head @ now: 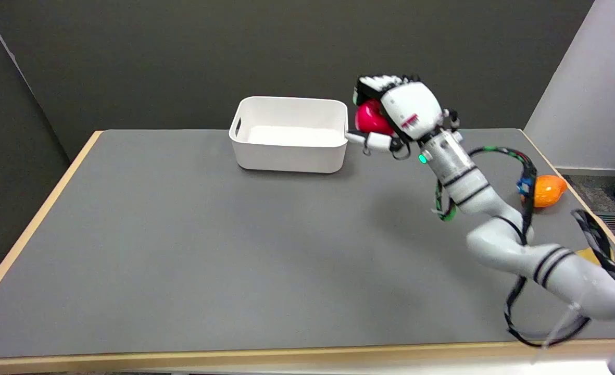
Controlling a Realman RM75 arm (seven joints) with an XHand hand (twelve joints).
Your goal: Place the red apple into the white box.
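Observation:
The red apple (369, 118) is held in the air by my right hand (398, 112), whose fingers wrap over its top while the thumb sits below it. Part of the apple is hidden behind the palm. The hand hangs just right of the white box (289, 152), close to its right wall and above table height. The box stands at the back middle of the grey table, open on top, and nothing shows inside it.
An orange fruit (547, 190) lies near the table's right edge, partly behind my arm's cables. The grey table (182, 250) has a wooden rim. A dark wall stands behind the box.

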